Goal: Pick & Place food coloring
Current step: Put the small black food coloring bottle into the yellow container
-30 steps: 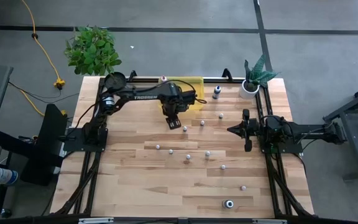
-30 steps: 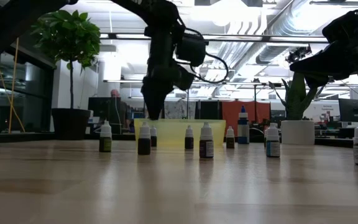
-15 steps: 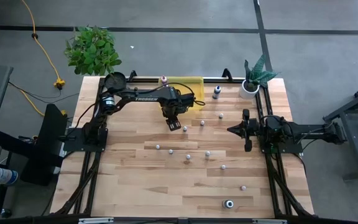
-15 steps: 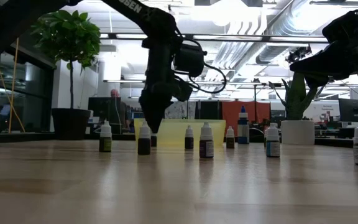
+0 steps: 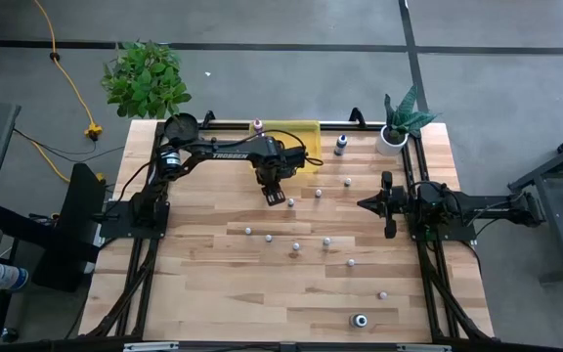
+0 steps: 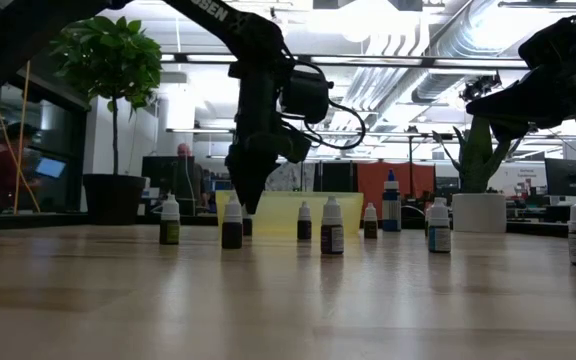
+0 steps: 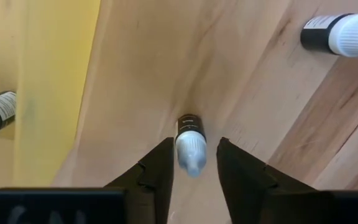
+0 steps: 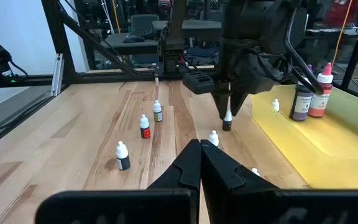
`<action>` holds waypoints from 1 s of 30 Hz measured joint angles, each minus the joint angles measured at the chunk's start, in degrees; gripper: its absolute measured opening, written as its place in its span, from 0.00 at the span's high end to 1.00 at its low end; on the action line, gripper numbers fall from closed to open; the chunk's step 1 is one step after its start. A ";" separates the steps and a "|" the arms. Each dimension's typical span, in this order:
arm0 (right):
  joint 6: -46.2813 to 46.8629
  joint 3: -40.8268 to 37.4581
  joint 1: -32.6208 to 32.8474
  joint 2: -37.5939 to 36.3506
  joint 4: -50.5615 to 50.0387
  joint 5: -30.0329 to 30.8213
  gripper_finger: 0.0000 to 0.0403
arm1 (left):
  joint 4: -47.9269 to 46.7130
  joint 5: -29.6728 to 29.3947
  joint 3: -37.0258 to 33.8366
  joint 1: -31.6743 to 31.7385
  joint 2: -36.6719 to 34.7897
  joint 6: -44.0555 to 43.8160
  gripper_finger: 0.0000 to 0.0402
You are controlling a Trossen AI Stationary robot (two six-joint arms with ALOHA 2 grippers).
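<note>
Comparing with a second before, we saw that the left gripper (image 7: 191, 163) had dropped lower beside the yellow bin (image 5: 291, 131) and drawn its fingers (image 7: 157, 174) in around the white cap of a small dark food coloring bottle (image 7: 189, 140) standing on the table (image 5: 213, 284), though narrow gaps remained on both sides and the bottle was not yet clamped. We found the other bottles where they were, scattered upright across the wood, with a few already in the bin. We noted the right gripper (image 8: 200, 163) unmoved, its fingers pressed together and empty, waiting at the right side of the table.
</note>
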 joint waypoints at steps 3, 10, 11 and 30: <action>-0.01 -0.01 0.02 0.00 0.00 -0.02 1.00 | -0.15 0.10 0.00 0.00 0.00 0.00 0.79; 0.00 0.00 0.00 0.00 0.00 0.00 1.00 | -0.64 1.24 0.00 0.02 0.00 0.39 0.88; 0.00 0.00 0.02 0.00 0.00 -0.02 1.00 | -0.66 1.25 0.00 0.02 0.00 0.44 0.88; 0.00 -0.01 0.01 0.00 -0.01 0.00 1.00 | -14.60 -0.43 17.51 0.56 0.07 -4.15 0.89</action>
